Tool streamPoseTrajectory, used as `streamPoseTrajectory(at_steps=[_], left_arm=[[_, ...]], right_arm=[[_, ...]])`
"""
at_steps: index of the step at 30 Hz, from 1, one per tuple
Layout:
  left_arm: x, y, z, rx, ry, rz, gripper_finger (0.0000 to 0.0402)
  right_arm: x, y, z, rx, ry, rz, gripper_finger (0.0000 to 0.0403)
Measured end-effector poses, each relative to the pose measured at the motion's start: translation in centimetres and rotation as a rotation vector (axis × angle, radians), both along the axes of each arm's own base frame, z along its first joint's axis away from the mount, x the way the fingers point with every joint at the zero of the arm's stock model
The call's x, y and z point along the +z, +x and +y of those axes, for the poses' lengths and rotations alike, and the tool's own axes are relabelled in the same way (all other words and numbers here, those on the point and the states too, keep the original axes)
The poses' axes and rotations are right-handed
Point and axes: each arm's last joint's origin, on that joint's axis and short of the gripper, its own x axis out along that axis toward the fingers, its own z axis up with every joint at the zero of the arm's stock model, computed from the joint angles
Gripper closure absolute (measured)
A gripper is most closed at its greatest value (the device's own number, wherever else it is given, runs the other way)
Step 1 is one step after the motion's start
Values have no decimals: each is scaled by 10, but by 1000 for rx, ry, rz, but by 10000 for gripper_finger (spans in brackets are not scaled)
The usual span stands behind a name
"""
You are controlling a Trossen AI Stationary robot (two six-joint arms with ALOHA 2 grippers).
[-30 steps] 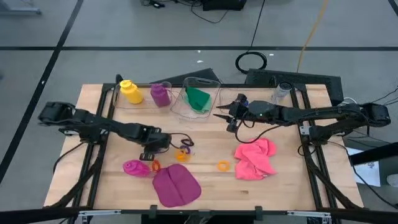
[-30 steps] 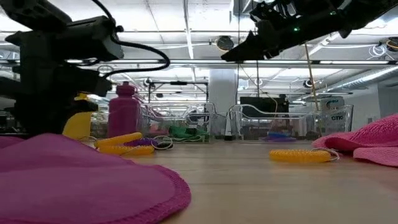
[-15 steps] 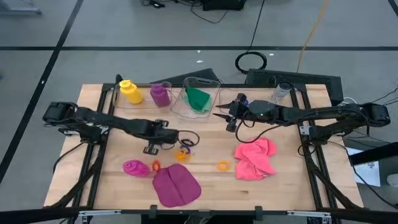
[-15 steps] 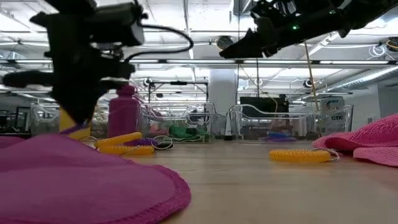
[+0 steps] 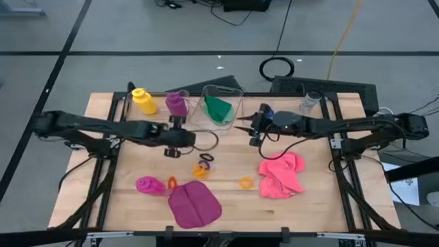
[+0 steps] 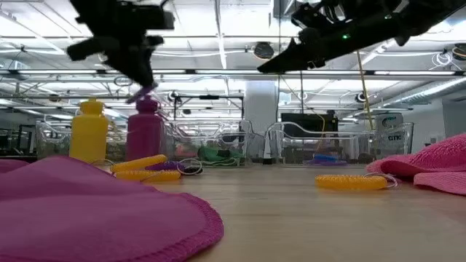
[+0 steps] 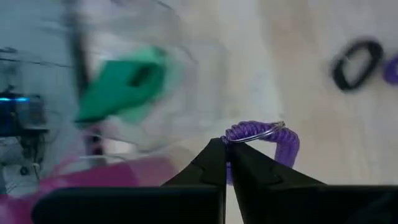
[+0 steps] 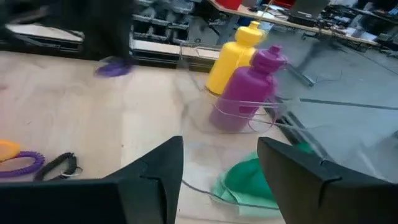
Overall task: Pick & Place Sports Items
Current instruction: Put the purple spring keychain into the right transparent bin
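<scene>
Your left hand has lifted off the surface and swung toward the clear bins, its fingers pinched tight on a coiled purple ring with a thin wire loop. A second ago it sat low by the rings near the magenta cloth. Your right hand hangs unmoved beside the bin holding the soft green cloth, fingers partly apart, empty. The smooth yellow bottle and purple bottle stand upright together.
</scene>
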Motion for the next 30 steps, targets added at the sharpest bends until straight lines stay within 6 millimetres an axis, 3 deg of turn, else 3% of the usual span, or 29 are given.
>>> streamPoseTrajectory(at_steps=[7,18,30], left_arm=[[31,1,13,-19,22,-284,399],[6,15,30,-6,140,-525,399],[11,18,39,38,125,-684,399]], right_arm=[[-12,27,2,162,-19,-129,259],[-35,54,-2,162,-70,-290,259],[-42,60,-5,151,-18,-371,259]])
